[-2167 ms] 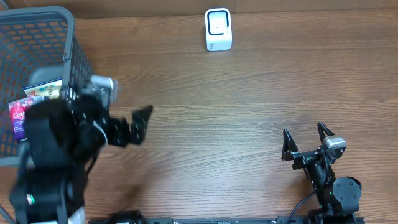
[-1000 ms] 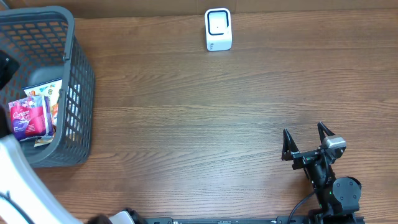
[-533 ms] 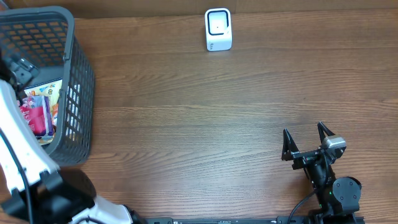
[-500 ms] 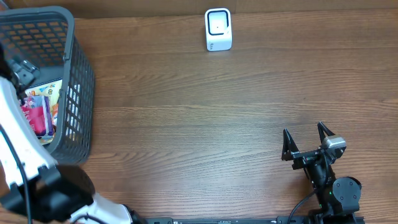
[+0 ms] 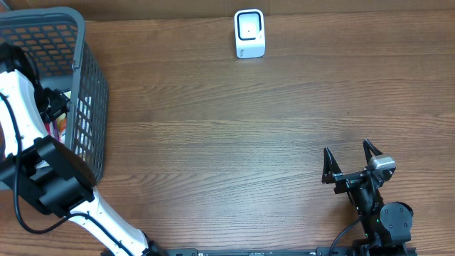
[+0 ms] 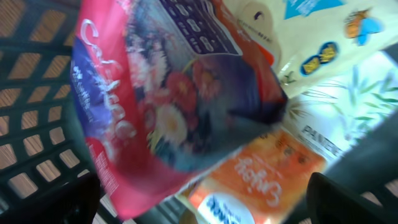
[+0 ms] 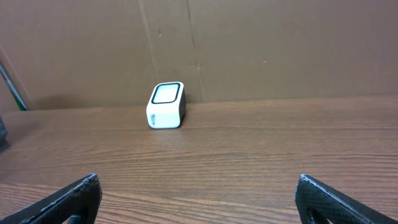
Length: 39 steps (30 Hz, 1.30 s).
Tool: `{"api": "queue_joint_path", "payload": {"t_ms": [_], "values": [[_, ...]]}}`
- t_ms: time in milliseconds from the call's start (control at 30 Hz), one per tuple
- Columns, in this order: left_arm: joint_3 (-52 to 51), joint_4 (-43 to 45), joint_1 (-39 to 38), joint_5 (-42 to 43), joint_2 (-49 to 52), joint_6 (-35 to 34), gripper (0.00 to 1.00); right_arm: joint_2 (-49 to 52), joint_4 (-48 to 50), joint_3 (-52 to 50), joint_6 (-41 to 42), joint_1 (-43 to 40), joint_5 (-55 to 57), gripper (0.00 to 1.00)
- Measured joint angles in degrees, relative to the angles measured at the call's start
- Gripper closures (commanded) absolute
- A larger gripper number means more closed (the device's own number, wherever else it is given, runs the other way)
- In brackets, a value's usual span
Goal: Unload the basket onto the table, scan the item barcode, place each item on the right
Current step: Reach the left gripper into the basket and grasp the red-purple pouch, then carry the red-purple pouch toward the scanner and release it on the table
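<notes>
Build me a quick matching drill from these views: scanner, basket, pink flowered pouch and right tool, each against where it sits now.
Things:
1. scanner
2. basket
3. pink flowered pouch
4. right tool

Places:
a. inside the basket
b. left end of the table
c. far edge, near the middle
d. near edge, right side, open and empty

Pairs: 1-c, 2-b, 3-a, 4-d

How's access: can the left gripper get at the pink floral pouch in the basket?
Likely yes. The left gripper is open inside the basket, the pink floral pouch right ahead, on top of the other packets; nothing covers it.
</notes>
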Motion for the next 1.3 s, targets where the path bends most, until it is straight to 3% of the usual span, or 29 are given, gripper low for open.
{"api": "queue_joint_path", "payload": {"t_ms": [167, 233, 267, 333, 400, 467, 500, 533, 567, 900, 1067, 1300], "values": [[0.0, 1.1, 0.0, -1.8, 1.4, 0.8, 0.09, 0.0, 0.0, 0.0, 0.0, 0.0, 0.0, 0.0], [0.0, 1.4, 0.0, -2.3, 1.6, 1.4, 0.24, 0.0, 0.0, 0.0, 0.0, 0.0, 0.0, 0.0], [0.0, 1.7, 0.0, -2.4, 1.7, 1.4, 0.42, 0.0, 0.0, 0.0, 0.0, 0.0, 0.0, 0.0], [0.0, 2.3, 0.0, -2.8, 1.7, 2.3, 0.53, 0.0, 0.0, 0.0, 0.0, 0.0, 0.0, 0.0], [0.0, 2.6, 0.0, -3.2, 1.7, 3.1, 0.54, 0.0, 0.0, 0.0, 0.0, 0.0, 0.0, 0.0], [0.0, 2.6, 0.0, -3.3, 1.7, 3.2, 0.62, 0.0, 0.0, 0.0, 0.0, 0.0, 0.0, 0.0], [0.0, 2.6, 0.0, -3.3, 1.7, 3.2, 0.71, 0.0, 0.0, 0.0, 0.0, 0.0, 0.0, 0.0], [0.0, 2.6, 0.0, -3.3, 1.7, 3.3, 0.88, 0.0, 0.0, 0.0, 0.0, 0.0, 0.0, 0.0], [0.0, 2.6, 0.0, -3.4, 1.7, 3.3, 0.96, 0.0, 0.0, 0.0, 0.0, 0.0, 0.0, 0.0], [0.5, 0.5, 0.0, -3.5, 1.7, 3.8, 0.96, 0.0, 0.0, 0.0, 0.0, 0.0, 0.0, 0.0], [6.1, -1.5, 0.0, -1.1, 0.6, 3.8, 0.96, 0.0, 0.0, 0.0, 0.0, 0.0, 0.0, 0.0], [13.3, -1.3, 0.0, 5.4, -14.2, 3.8, 0.96, 0.0, 0.0, 0.0, 0.0, 0.0, 0.0, 0.0]]}}
